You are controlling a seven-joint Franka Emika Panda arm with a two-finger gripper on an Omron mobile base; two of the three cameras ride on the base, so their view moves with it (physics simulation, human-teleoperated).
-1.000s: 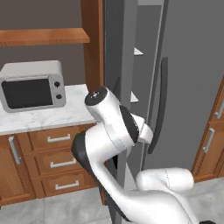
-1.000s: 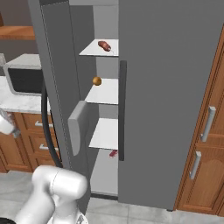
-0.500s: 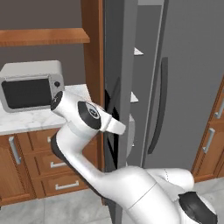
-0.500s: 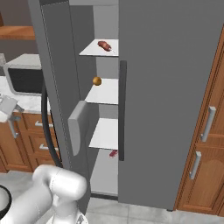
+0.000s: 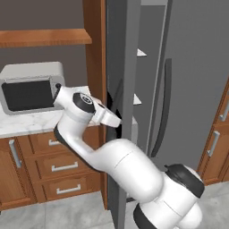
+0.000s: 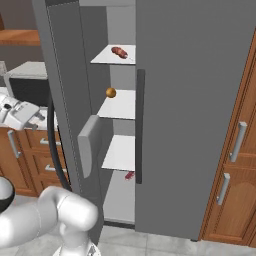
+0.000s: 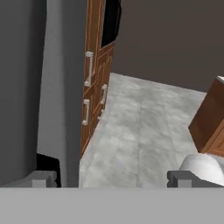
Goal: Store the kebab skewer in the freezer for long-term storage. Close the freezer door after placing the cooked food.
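Flat, even rendered light with no glare and only faint shadows. All views are soft and coarse. The freezer [image 6: 120, 125] interior reads brightest; the hand view's upper right is perhaps dimmest.

I see a matt grey freezer door [image 6: 65, 90] with a dark curved handle [image 6: 54, 145], smooth white inner shelves [image 6: 120, 105], warm wood-grain cabinets [image 5: 40, 165] and a pale marbled counter [image 5: 31, 123].

Warm wooden drawers [image 5: 62, 167] with pale bar handles stood under a marbled white counter [image 5: 31, 124]. A microwave [image 5: 31, 87] sat there. The floor [image 7: 144, 131] looked like mottled grey tile.
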